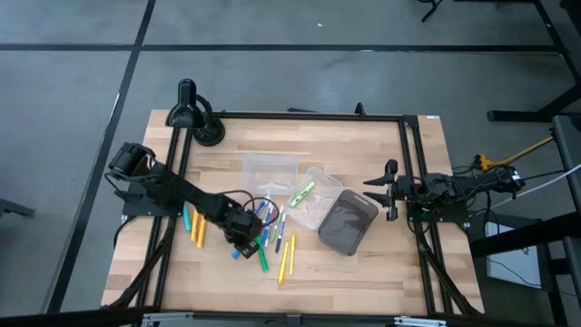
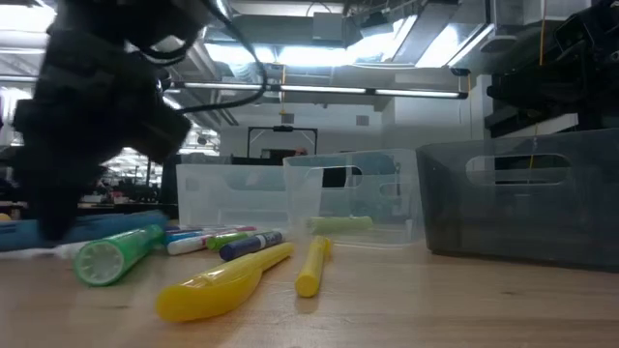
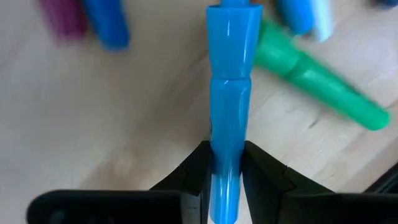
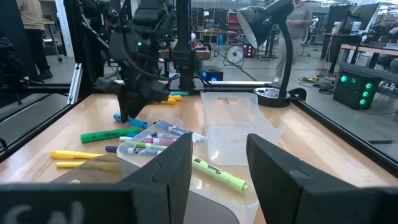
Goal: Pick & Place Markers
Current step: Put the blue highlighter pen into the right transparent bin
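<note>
High view: left gripper [image 1: 241,245] low over scattered markers [image 1: 272,238] on the counter [image 1: 363,272]; right gripper [image 1: 388,191] waits far right. Left wrist view — fingers [image 3: 264,177] pinching a blue marker [image 3: 229,99]. Right wrist view — fingers [image 4: 168,168] spread.

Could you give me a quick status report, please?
Left gripper shut on blue marker, low over the table. Right gripper open, waiting. Green marker alongside.

Blue marker [image 3: 229,106] clamped between jaws, other markers [image 1: 272,238] scattered on the wood, one green [image 1: 302,193] in a tray
</note>
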{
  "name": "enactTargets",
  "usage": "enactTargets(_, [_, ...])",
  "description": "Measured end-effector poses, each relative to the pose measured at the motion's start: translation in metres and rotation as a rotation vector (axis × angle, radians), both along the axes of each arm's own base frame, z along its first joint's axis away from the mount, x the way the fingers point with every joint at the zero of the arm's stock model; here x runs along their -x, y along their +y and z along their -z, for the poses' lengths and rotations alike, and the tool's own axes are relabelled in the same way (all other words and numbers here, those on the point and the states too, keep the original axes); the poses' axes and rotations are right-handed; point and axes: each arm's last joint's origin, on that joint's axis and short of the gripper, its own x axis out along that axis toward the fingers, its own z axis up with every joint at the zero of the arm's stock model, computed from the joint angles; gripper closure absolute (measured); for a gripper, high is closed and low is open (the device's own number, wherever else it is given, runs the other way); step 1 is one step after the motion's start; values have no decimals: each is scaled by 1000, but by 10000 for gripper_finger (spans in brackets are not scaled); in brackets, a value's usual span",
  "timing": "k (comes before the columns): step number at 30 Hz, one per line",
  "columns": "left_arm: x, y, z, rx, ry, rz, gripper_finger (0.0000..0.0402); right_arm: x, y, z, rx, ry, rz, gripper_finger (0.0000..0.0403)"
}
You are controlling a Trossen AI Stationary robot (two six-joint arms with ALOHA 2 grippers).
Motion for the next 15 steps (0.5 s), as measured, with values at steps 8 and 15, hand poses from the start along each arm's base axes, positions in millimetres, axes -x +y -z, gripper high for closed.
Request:
enactTargets(8, [-16, 15, -5, -7, -173, 104, 337, 0, 0, 0, 0, 0, 0, 251])
enactTargets(15, [-23, 27, -6, -29, -238, 148, 337, 0, 0, 0, 0, 0, 0, 251])
